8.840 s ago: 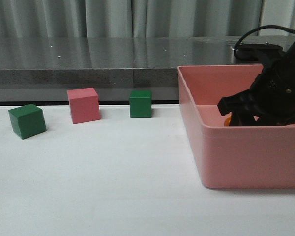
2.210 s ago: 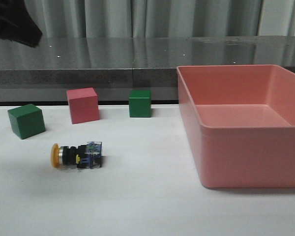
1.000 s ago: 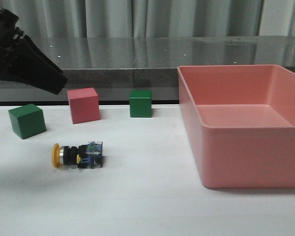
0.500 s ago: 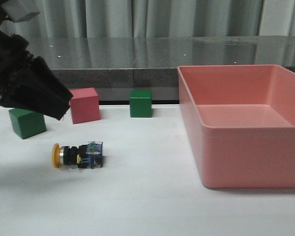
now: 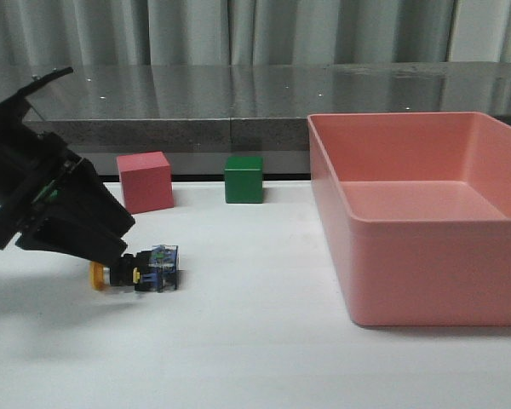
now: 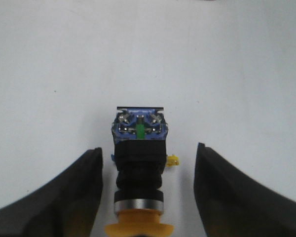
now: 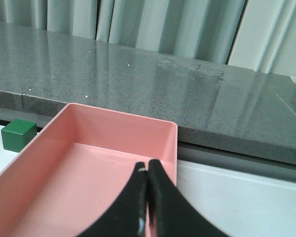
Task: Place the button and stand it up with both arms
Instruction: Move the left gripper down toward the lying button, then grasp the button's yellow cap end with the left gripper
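Note:
The button (image 5: 149,267) lies on its side on the white table, yellow cap to the left and clear bluish base to the right. My left gripper (image 5: 112,252) is low over its cap end and open. In the left wrist view the button (image 6: 139,163) lies lengthwise between the two black fingers (image 6: 71,197), with a gap on each side and no touch. My right gripper (image 7: 148,167) is shut and empty, held above the pink bin (image 7: 118,114); it is out of the front view.
The pink bin (image 5: 409,223) stands at the right of the table. A pink cube (image 5: 145,181) and a green cube (image 5: 244,179) sit at the back, the green one also in the right wrist view (image 7: 18,134). A grey ledge and curtains lie behind.
My left arm has come down from the upper left onto the button and now straddles its cap end. It now hides the left green cube. The button has not moved.

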### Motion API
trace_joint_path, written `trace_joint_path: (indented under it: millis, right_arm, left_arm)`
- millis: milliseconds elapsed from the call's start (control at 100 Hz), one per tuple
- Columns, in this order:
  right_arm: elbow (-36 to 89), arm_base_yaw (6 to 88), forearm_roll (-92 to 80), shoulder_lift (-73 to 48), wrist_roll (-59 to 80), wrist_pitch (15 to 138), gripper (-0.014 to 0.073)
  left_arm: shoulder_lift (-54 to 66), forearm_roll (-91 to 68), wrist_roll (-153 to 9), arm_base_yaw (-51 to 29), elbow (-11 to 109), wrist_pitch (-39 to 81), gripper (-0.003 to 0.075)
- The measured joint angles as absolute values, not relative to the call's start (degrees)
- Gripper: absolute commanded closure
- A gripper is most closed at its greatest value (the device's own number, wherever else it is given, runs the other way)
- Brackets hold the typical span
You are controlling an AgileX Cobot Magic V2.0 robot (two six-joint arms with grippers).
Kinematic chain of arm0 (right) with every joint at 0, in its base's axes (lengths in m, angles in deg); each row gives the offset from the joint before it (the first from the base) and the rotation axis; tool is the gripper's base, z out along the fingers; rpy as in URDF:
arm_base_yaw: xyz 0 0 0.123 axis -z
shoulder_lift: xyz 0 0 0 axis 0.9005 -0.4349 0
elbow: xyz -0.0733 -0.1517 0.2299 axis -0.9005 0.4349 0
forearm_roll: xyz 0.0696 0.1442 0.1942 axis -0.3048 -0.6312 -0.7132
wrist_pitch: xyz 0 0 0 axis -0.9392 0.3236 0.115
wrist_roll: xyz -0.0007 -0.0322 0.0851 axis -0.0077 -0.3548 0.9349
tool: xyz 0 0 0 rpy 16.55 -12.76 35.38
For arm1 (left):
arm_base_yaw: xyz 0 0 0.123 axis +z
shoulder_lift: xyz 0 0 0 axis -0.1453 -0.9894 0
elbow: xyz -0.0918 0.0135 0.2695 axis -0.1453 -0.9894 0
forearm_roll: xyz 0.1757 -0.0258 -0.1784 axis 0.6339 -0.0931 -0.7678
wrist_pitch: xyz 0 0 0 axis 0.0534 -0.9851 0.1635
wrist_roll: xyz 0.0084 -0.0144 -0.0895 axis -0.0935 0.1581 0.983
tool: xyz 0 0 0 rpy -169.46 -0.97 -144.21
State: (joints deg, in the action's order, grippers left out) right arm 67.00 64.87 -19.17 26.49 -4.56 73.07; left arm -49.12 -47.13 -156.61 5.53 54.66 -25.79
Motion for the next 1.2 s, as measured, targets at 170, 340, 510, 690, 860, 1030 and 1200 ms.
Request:
trace_joint_path:
  millis: [170, 340, 510, 690, 860, 1030, 1200]
  right_arm:
    - [67.1, 64.9, -19.2, 26.5, -4.6, 73.3, 0.0655]
    - [67.1, 64.9, -19.2, 26.5, -4.6, 73.5, 0.0655]
    - [67.1, 64.9, -19.2, 26.5, -4.6, 73.8, 0.0655]
    - [67.1, 64.9, -19.2, 26.5, -4.6, 73.8, 0.0655]
    - [67.1, 64.9, -19.2, 26.5, -4.6, 73.8, 0.0655]
    - [67.1, 64.9, -19.2, 26.5, -4.6, 73.8, 0.0655]
    - [67.1, 64.9, -19.2, 26.5, -4.6, 73.8, 0.0655]
  left_arm:
    - [-51.5, -47.4, -156.7, 5.5, 54.7, -25.4, 0.0333]
    - [-53.6, -47.4, -157.3, 5.5, 54.7, -25.0, 0.0333]
    - [-54.6, -47.4, -157.8, 5.7, 54.8, -24.5, 0.0333]
    - [-55.8, -47.8, -158.0, 6.1, 55.2, -24.7, 0.0335]
    - [-56.7, -48.8, -158.0, 6.5, 55.4, -25.7, 0.0493]
    - [-57.0, -48.9, -158.2, 6.9, 55.6, -27.2, 0.0740]
    - [-55.6, -47.0, -158.2, 7.5, 55.4, -30.8, 0.0740]
